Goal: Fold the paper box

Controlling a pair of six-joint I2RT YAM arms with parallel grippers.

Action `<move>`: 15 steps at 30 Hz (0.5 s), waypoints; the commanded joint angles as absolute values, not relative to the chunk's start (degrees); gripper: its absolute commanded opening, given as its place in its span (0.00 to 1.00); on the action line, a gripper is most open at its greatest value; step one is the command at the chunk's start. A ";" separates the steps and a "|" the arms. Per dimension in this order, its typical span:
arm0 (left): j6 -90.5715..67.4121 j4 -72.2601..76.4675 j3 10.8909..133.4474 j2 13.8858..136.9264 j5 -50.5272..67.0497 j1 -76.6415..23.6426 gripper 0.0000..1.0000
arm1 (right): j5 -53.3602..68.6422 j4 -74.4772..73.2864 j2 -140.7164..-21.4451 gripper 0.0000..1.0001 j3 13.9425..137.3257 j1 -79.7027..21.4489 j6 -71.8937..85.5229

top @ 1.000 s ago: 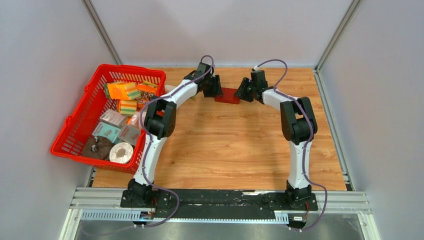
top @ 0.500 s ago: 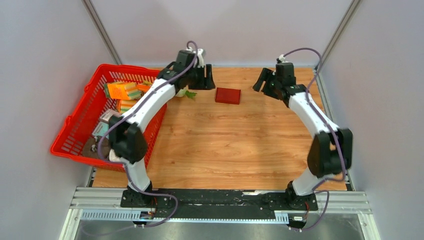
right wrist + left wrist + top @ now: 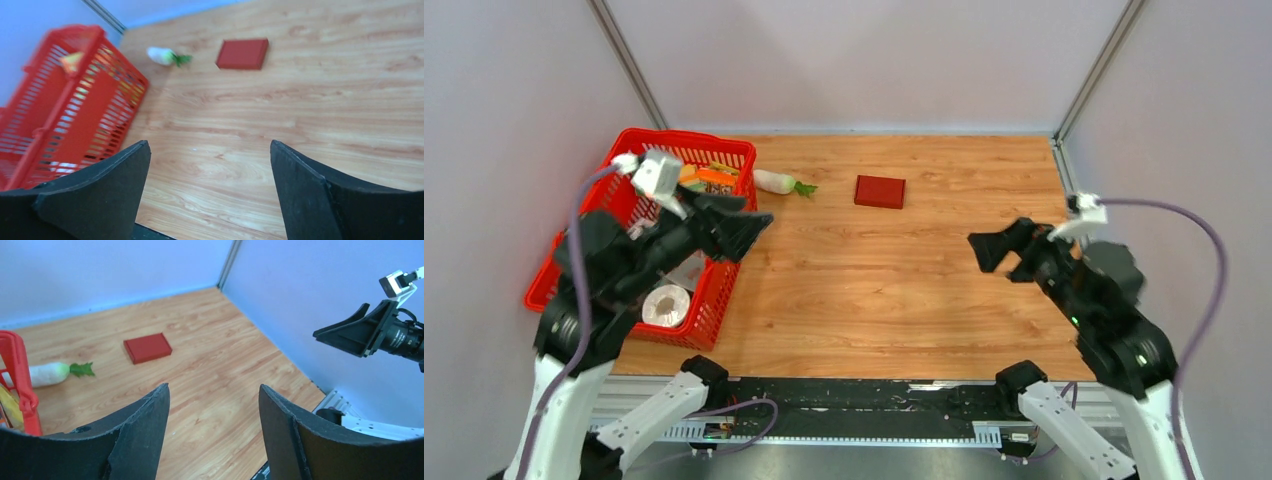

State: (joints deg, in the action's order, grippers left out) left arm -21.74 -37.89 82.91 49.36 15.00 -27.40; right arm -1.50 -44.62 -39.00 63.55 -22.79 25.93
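Observation:
The paper box [image 3: 880, 191] is a dark red, flat, closed rectangle lying alone on the far middle of the wooden table. It also shows in the left wrist view [image 3: 147, 347] and the right wrist view [image 3: 242, 53]. My left gripper [image 3: 742, 222] is raised high over the left side near the basket, open and empty [image 3: 214, 386]. My right gripper [image 3: 996, 250] is raised over the right side, open and empty [image 3: 209, 142]. Both are far from the box, on its near side.
A red plastic mesh basket [image 3: 639, 140] with packets and rolls stands at the left edge [image 3: 65, 100]. A white radish with green leaves [image 3: 779, 181] lies between basket and box [image 3: 47, 374]. Grey walls enclose three sides.
Both grippers were at the box's two ends. They let go, drew back toward the near edge and rose. The box stays flat where it was.

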 commanded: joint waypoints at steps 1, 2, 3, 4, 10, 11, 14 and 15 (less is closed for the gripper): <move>-22.23 -38.50 77.62 40.36 16.61 -27.60 0.74 | -0.88 -52.82 -30.34 0.96 68.29 -22.76 26.36; -22.58 -37.54 75.52 37.21 16.87 -27.60 0.74 | 1.82 -52.74 -28.93 1.00 68.55 -22.76 26.37; -22.59 -36.92 74.54 35.79 17.05 -27.60 0.74 | 2.54 -52.13 -26.48 1.00 68.73 -22.76 26.19; -22.50 -36.57 73.84 34.47 17.22 -27.60 0.75 | 3.16 -51.77 -25.50 1.00 68.82 -22.76 26.28; -21.27 -34.99 75.40 28.31 17.67 -27.60 0.78 | 6.93 -46.69 -18.99 1.00 69.61 -22.76 25.75; -21.18 -34.28 76.02 27.34 17.75 -27.68 0.78 | 7.47 -45.02 -18.20 1.00 69.61 -22.76 25.58; -20.22 -29.63 78.83 26.20 17.58 -27.60 0.82 | 7.30 -39.13 -16.70 1.00 73.11 -22.76 24.17; -19.52 -28.05 79.36 26.10 17.75 -27.60 0.82 | 7.12 -38.42 -16.35 1.00 74.34 -22.76 23.47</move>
